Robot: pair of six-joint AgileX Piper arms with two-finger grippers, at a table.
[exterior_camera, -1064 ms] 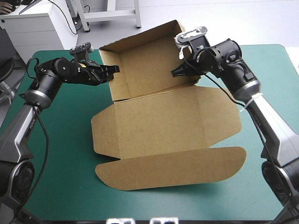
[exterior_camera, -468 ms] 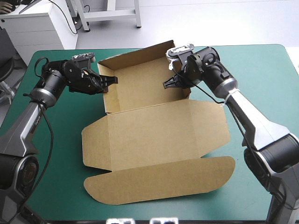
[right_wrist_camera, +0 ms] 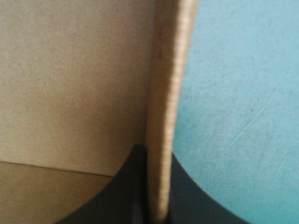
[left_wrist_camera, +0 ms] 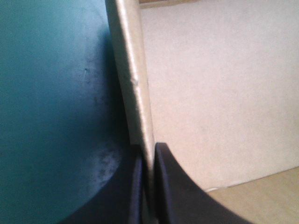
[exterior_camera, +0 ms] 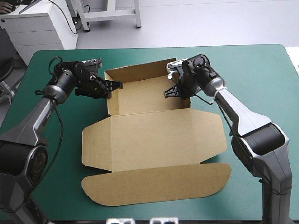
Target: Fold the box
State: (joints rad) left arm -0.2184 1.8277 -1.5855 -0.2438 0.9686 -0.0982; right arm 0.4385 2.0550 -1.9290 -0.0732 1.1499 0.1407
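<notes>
High view. Logged brown box [exterior_camera: 154, 135] at centre of teal-green desk [exterior_camera: 261, 74]: walls [exterior_camera: 140, 74] raised toward 12 o'clock, lid [exterior_camera: 154, 186] flat toward 6 o'clock. Found left gripper [exterior_camera: 119, 84] at raised part's 9 o'clock side, right gripper [exterior_camera: 167, 92] at its 3 o'clock side.

Left wrist view. Noted black fingers [left_wrist_camera: 173, 191] nearly pressed together, pinching upright wall edge [left_wrist_camera: 135, 88]; desk cover outside, brown board inside.

Right wrist view. Noted black fingers [right_wrist_camera: 187, 200] likewise pinching opposite wall edge [right_wrist_camera: 168, 93], board to one side, desk cover to the other.
</notes>
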